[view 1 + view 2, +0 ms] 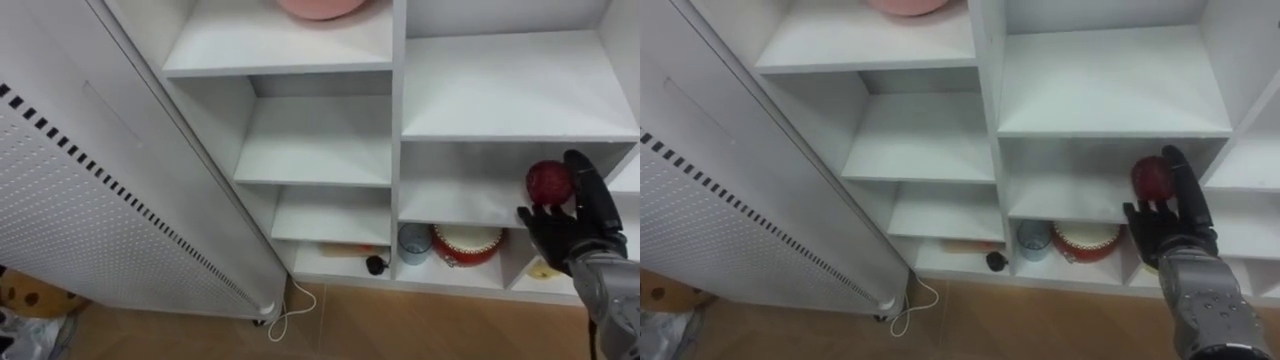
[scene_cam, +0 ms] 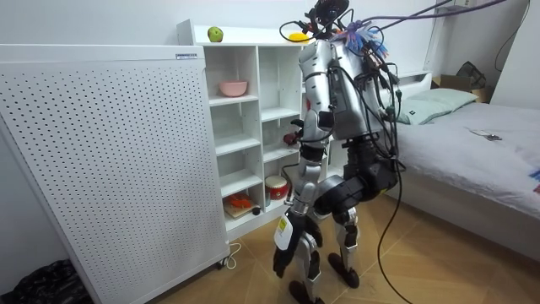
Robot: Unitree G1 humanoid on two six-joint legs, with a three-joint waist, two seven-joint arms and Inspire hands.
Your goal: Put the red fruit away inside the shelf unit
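One red fruit (image 1: 549, 183) sits cupped in the right robot hand (image 1: 565, 235), fingers (image 1: 586, 190) and thumb opening round it, before a lower right shelf of the closet (image 1: 397, 100). It looks firm, smooth and light, likely slippery; I'd grip round its widest part, without squeezing.

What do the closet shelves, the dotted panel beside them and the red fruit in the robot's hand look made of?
The closet shelves: probably white laminated board; flat, matte, square-edged. The dotted panel: likely painted sheet metal or plastic; thin, with even rows of holes. The red fruit in the right hand: smooth, dark red skin; real or plastic, I cannot tell.
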